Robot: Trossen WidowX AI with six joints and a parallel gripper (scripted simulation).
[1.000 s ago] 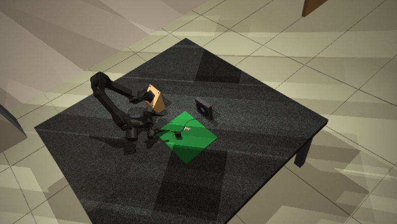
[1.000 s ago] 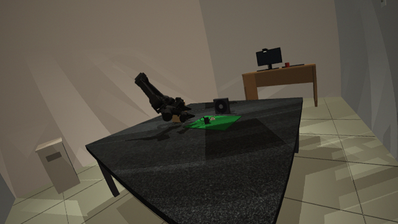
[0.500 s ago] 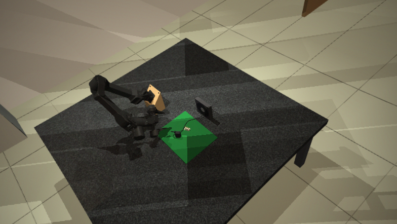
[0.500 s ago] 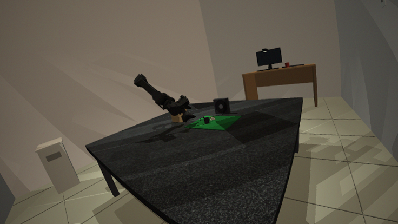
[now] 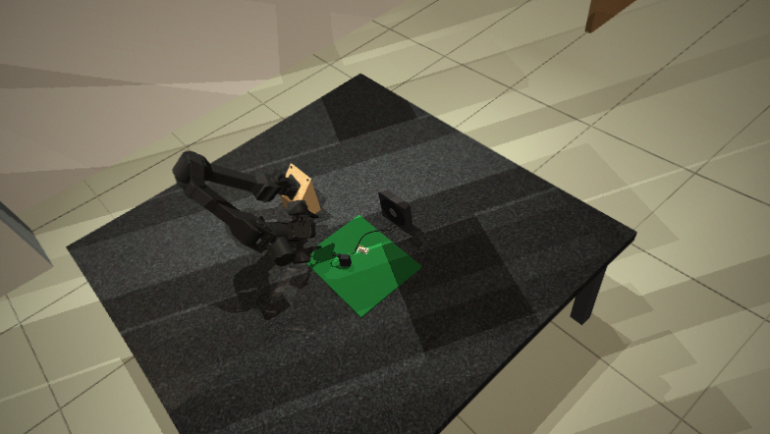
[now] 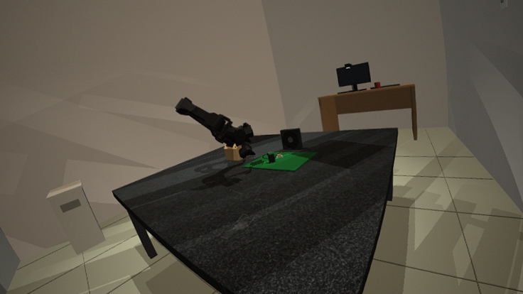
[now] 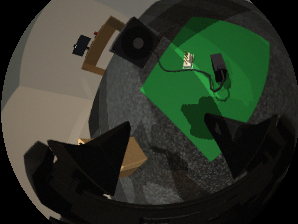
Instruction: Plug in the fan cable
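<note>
Wrist view: pincer [image 5: 308,258] [image 6: 252,152] [image 7: 168,120] wide open, nothing held. Black plug [image 5: 344,260] [image 6: 271,157] [image 7: 218,65] on green board [image 5: 360,294] [image 6: 291,165] [image 7: 167,95], beside pale header [image 5: 362,249] [image 6: 279,155] [image 7: 188,61], not on it.

"Exterior agree?"

Can't read the finger gap there; fingers are a dark clump. It does show the fan [image 5: 396,209] [image 6: 291,139] [image 7: 132,41] upright on the tabletop [image 5: 485,301] [image 6: 297,215] [image 7: 107,107].

"Pins?"

Only wrist resolves them, bare. Top just shows a pale speck.

Between the gripper's 2 spread fingers and the black plug [image 7: 218,67], the way is unobstructed.
</note>
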